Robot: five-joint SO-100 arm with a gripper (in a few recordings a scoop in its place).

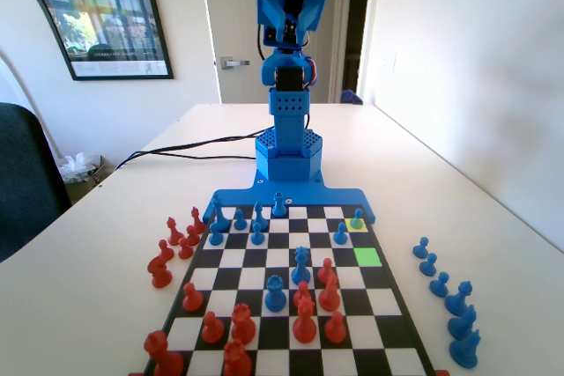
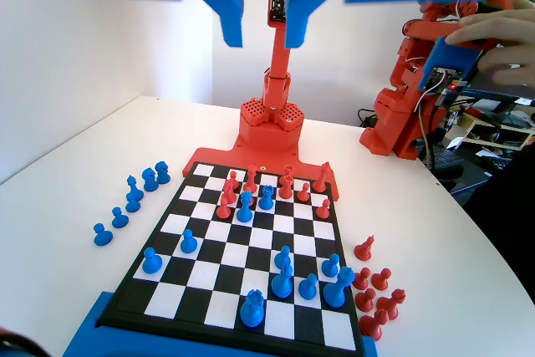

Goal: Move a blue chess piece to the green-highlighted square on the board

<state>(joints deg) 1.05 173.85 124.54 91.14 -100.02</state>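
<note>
The board [image 1: 385,302] lies in front of the blue arm, which is raised and folded back at the far end in the fixed view. The green-highlighted square [image 1: 367,256] is bare, near the board's right edge. Two rows behind it, a blue chess piece [image 1: 357,217], a pawn, stands on a pale yellow square [image 1: 356,226]. In the wrist view this pawn [image 2: 152,260] is at the near left of the board [image 2: 192,300]. My gripper [image 2: 263,39] hangs high above the board. It is open, with nothing between its jaws.
Other blue pawns [image 1: 341,233] and taller blue pieces [image 1: 301,263] mix with red pieces [image 1: 305,319] mid-board. Several captured blue pieces [image 1: 440,284] line the table right of the board, and red ones [image 1: 162,261] sit left of it. Black cables trail behind the arm's base.
</note>
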